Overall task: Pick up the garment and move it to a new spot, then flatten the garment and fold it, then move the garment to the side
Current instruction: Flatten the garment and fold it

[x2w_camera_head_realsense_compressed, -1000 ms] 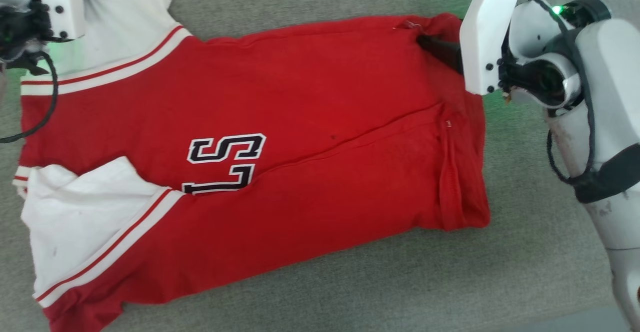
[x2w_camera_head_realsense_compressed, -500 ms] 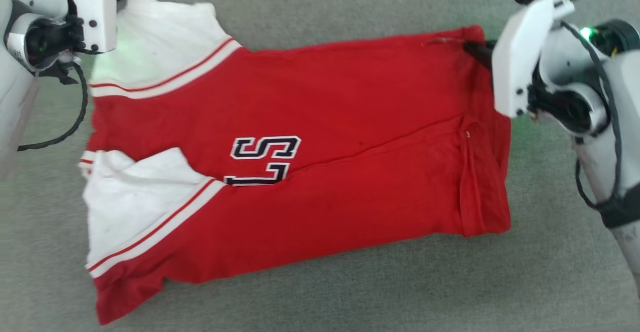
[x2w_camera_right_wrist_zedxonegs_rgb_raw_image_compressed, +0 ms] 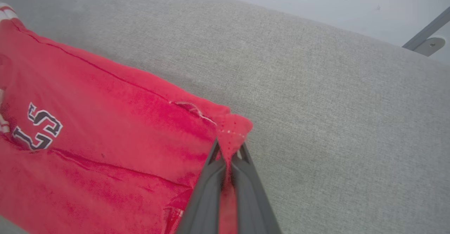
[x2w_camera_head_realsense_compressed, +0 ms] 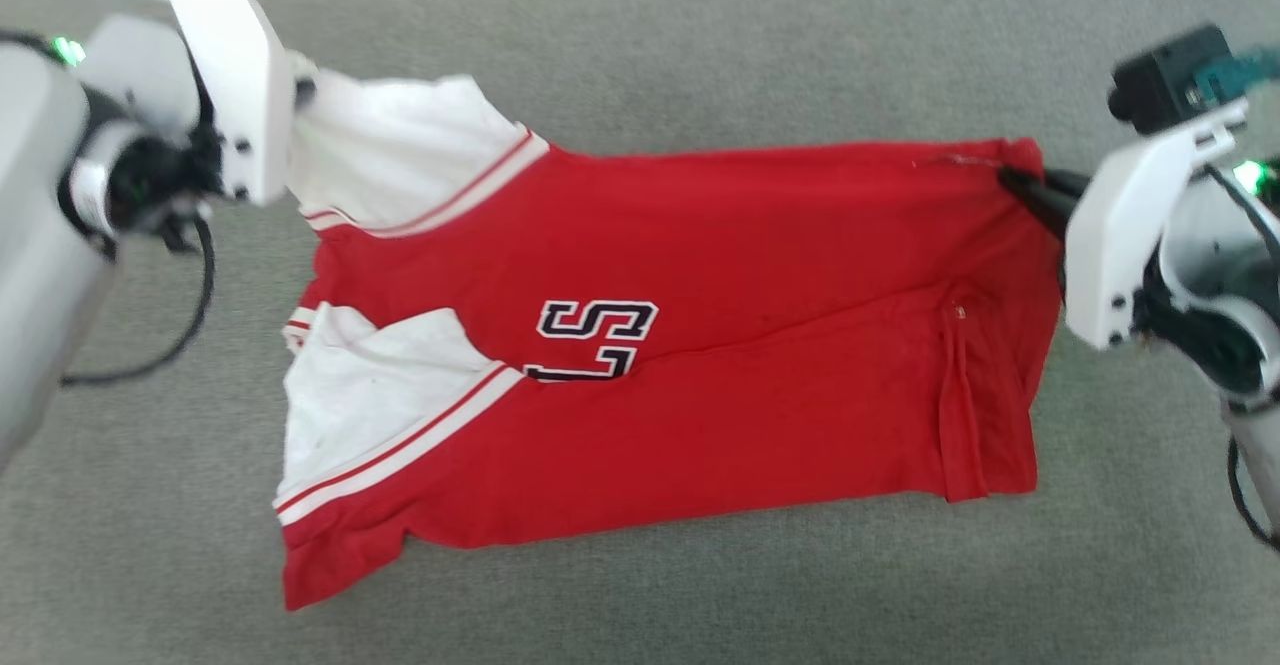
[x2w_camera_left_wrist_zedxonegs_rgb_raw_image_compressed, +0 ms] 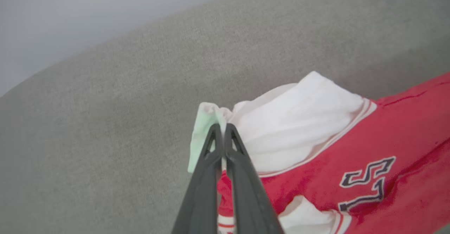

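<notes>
The garment [x2w_camera_head_realsense_compressed: 700,275] is a red shirt with white sleeves, striped trim and a dark "S1" print, spread across the grey surface. My left gripper [x2w_camera_left_wrist_zedxonegs_rgb_raw_image_compressed: 221,130] is shut on the tip of the upper white sleeve [x2w_camera_left_wrist_zedxonegs_rgb_raw_image_compressed: 299,121]. In the head view a dark tip of that gripper shows just past the right edge of its white bracket at the upper left. My right gripper [x2w_camera_right_wrist_zedxonegs_rgb_raw_image_compressed: 228,149] is shut on the garment's red far corner [x2w_camera_right_wrist_zedxonegs_rgb_raw_image_compressed: 233,128]. Its dark fingers [x2w_camera_head_realsense_compressed: 1030,195] show at the shirt's upper right corner. Between the two grips the top edge is drawn out and raised a little.
The grey fabric surface [x2w_camera_head_realsense_compressed: 700,45] runs all around the garment, with bare room behind, in front and on both sides. Its far edge meets a pale wall [x2w_camera_left_wrist_zedxonegs_rgb_raw_image_compressed: 88,12]. A grey metal leg [x2w_camera_right_wrist_zedxonegs_rgb_raw_image_compressed: 427,33] stands beyond the far edge in the right wrist view.
The right gripper has closed on the garment's upper right corner. The head view has shifted. Both arms hold the top edge, which now looks lifted and stretched.
</notes>
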